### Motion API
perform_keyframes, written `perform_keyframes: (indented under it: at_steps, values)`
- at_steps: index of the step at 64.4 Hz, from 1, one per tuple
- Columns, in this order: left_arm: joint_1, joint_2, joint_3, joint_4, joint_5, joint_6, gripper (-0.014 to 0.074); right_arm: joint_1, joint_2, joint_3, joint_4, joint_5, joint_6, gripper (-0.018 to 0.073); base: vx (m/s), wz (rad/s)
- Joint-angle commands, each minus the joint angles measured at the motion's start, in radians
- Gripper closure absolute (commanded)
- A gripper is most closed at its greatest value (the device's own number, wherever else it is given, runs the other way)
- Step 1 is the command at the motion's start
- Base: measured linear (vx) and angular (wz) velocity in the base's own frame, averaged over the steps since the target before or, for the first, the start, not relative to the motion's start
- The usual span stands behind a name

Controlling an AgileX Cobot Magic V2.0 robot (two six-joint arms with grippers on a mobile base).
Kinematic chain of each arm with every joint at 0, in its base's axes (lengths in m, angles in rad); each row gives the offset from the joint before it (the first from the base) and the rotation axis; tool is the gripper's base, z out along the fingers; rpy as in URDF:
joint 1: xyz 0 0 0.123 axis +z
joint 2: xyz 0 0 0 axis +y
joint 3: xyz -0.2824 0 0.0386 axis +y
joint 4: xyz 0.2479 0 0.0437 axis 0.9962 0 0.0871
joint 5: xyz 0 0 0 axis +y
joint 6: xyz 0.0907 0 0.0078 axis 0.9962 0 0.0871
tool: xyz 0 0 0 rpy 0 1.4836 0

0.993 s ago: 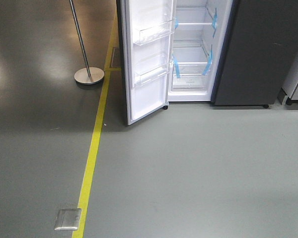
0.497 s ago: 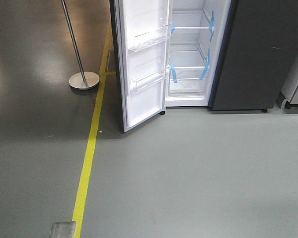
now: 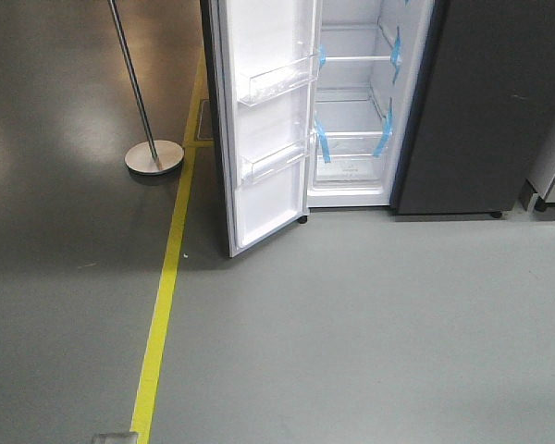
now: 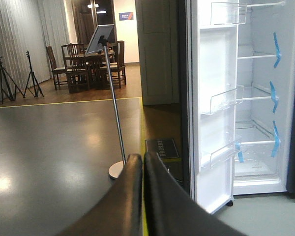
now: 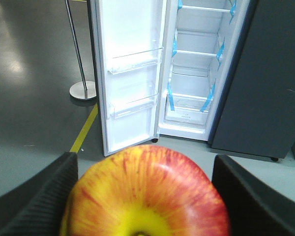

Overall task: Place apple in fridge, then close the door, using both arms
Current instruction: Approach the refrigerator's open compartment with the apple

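Observation:
My right gripper [image 5: 146,196] is shut on the apple [image 5: 147,191], red with yellow-orange patches, which fills the bottom of the right wrist view. The fridge [image 3: 351,102] stands ahead, tall and dark grey, its white interior with shelves and blue tape strips showing; it also shows in the right wrist view [image 5: 194,64] and the left wrist view [image 4: 258,98]. The door [image 3: 264,120] is swung open to the left, white inside with clear bins; it shows in the right wrist view [image 5: 130,73] and left wrist view [image 4: 214,108] too. My left gripper [image 4: 143,160] is shut and empty, left of the door.
A metal pole on a round base [image 3: 154,155] stands left of the door. A yellow floor line [image 3: 162,305] runs toward the fridge. A dark grey panel [image 3: 486,102] adjoins the fridge's right side. Chairs and a table [image 4: 88,64] stand far back.
The fridge and door have drawn nearer and shifted slightly down in the front view; the floor plate at the bottom left has slid almost out of frame.

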State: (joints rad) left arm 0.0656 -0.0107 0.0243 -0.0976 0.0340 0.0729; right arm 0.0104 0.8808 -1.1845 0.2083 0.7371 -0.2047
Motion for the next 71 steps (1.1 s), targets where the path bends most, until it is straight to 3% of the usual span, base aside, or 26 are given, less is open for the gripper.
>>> perform_keyframes:
  at_steps: [1,71]
  values:
    - [-0.006,-0.015,-0.018,-0.007,-0.077,-0.010,0.0603,-0.001,-0.006,-0.025,0.009,-0.082,-0.007,0.0461,0.11,0.01]
    - [-0.006,-0.015,-0.018,-0.007,-0.077,-0.009,0.0603,-0.001,-0.006,-0.025,0.009,-0.082,-0.007,0.0461,0.13,0.00]
